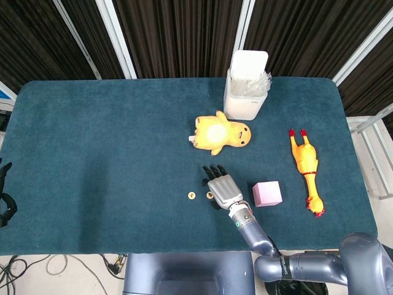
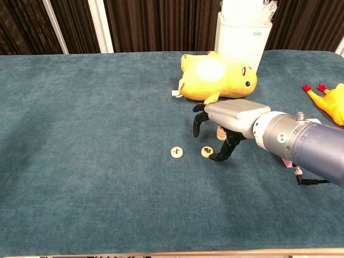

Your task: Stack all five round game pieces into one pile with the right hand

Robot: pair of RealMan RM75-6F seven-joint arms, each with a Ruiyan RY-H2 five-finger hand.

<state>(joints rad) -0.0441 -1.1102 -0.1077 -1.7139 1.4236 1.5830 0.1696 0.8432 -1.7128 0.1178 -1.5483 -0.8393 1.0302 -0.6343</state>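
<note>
Two loose round pieces lie flat on the blue cloth: one (image 2: 177, 152) (image 1: 192, 195) to the left, the other (image 2: 207, 151) (image 1: 209, 195) just right of it. A short stack of pieces (image 2: 221, 131) stands behind them, partly hidden by my right hand (image 2: 232, 119) (image 1: 222, 187). That hand hovers over the nearer loose piece with fingers spread and curved down. Its thumb tip sits close beside that piece on the right, and nothing is held. In the head view the stack is hidden under the hand. My left hand (image 1: 5, 206) shows only as a dark shape at the far left edge.
A yellow plush duck (image 2: 215, 75) (image 1: 218, 133) lies just behind the hand. A white container (image 2: 242, 35) (image 1: 247, 86) stands behind the duck. A pink cube (image 1: 267, 193) sits right of the hand, and a rubber chicken (image 1: 305, 163) lies further right.
</note>
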